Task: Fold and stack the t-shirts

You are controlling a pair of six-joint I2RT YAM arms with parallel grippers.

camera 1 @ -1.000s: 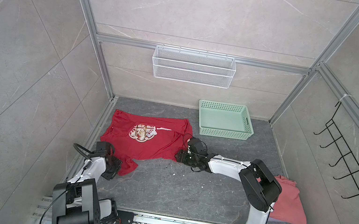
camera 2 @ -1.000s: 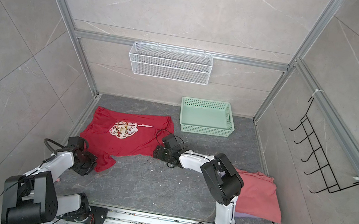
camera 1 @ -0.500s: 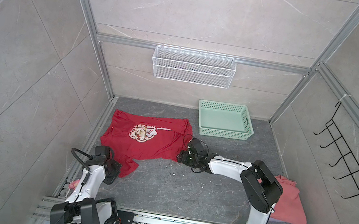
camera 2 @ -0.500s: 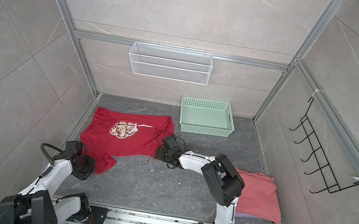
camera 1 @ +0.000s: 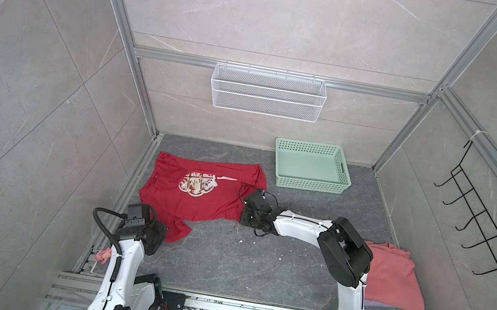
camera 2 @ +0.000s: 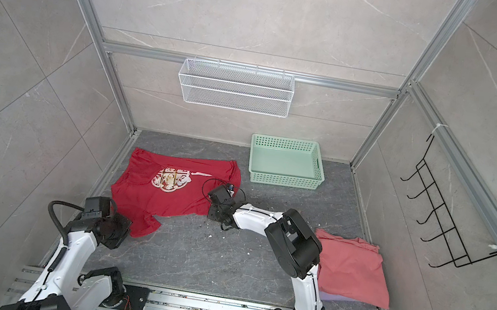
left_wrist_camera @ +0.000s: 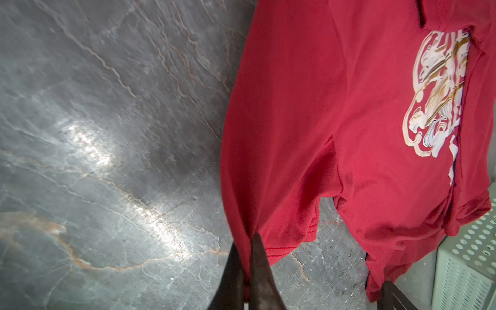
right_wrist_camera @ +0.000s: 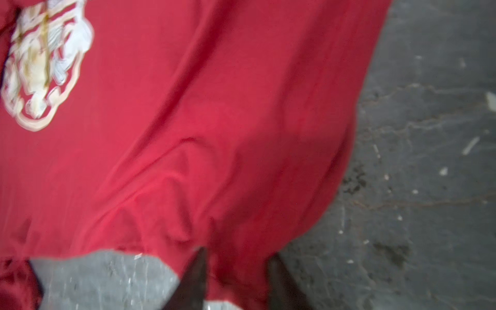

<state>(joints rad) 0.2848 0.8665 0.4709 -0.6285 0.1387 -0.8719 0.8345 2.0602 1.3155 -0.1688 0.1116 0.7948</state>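
A bright red t-shirt (camera 1: 198, 202) (camera 2: 165, 196) with a white-and-gold print lies spread on the dark floor at the left in both top views. My left gripper (camera 1: 170, 235) (camera 2: 129, 228) (left_wrist_camera: 245, 241) is shut on its near sleeve, with the red cloth pinched between the tips. At the shirt's right hem sits my right gripper (camera 1: 239, 217) (camera 2: 209, 212) (right_wrist_camera: 237, 257). Its jaws stand apart with a bunch of red cloth between them. A salmon-pink t-shirt (camera 1: 393, 279) (camera 2: 354, 269) lies at the right, on top of a lavender one (camera 1: 379, 305) (camera 2: 332, 298) that only peeks out.
A mint-green basket (camera 1: 310, 185) (camera 2: 283, 180) (left_wrist_camera: 467, 268) stands at the back right of the floor. A white wire shelf (camera 1: 267, 94) hangs on the back wall and black hooks (camera 1: 474, 227) on the right wall. The metal frame rail runs along the near edge.
My left arm has drawn a little toward the near edge with the sleeve in its grip. My right gripper's jaws have come closer together round the hem.
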